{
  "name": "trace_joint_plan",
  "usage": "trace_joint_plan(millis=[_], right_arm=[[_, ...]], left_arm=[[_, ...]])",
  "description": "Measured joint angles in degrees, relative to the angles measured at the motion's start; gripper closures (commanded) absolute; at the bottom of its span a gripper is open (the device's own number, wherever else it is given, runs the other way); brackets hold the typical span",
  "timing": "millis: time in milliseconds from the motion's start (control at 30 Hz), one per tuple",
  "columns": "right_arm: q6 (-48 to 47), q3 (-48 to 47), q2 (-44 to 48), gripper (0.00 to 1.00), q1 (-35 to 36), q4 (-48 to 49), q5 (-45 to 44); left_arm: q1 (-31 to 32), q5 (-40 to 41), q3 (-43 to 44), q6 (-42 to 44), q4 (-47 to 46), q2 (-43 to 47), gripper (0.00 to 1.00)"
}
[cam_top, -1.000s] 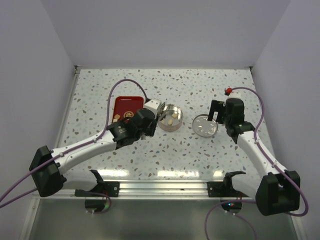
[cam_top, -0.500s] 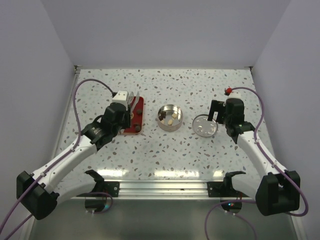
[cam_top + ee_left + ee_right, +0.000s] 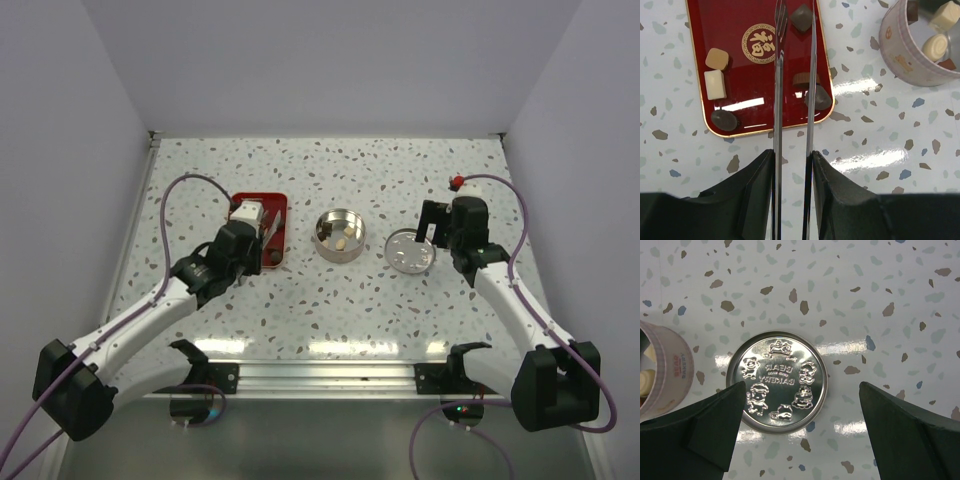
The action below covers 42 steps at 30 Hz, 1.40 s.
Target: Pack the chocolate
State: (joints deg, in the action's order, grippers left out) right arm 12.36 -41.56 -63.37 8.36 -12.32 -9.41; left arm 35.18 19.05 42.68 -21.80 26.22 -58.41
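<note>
The red tray (image 3: 740, 20) holds several chocolate pieces: light brown (image 3: 717, 58), cream-white (image 3: 715, 84), dark round (image 3: 724, 120), brown (image 3: 805, 80) and dark (image 3: 821, 98). My left gripper (image 3: 792, 155) is shut on metal tweezers (image 3: 777, 100). Their tips reach over the tray on either side of a dark cube (image 3: 801, 17); contact cannot be told. In the top view the left gripper (image 3: 248, 222) is over the tray (image 3: 278, 205). The round tin (image 3: 340, 235) holds a few pieces (image 3: 935, 46). My right gripper (image 3: 802, 390) is open and empty above the tin's lid (image 3: 777, 381).
The tin (image 3: 900, 55) stands just right of the tray. The lid (image 3: 410, 251) lies flat on the speckled table to the right of the tin. White walls close in the table at the left, back and right.
My left arm has swung left from the tin to over the red tray, then settled slightly nearer. The right arm has not moved.
</note>
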Motion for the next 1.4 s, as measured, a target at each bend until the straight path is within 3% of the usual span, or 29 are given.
trace_joint_plan(millis=[1400], right_arm=[[-0.02, -0.61, -0.02, 0.01, 0.00, -0.24, -0.02]], left_arm=[[-0.13, -0.17, -2.97, 3.39, -5.99, -8.07, 0.58]])
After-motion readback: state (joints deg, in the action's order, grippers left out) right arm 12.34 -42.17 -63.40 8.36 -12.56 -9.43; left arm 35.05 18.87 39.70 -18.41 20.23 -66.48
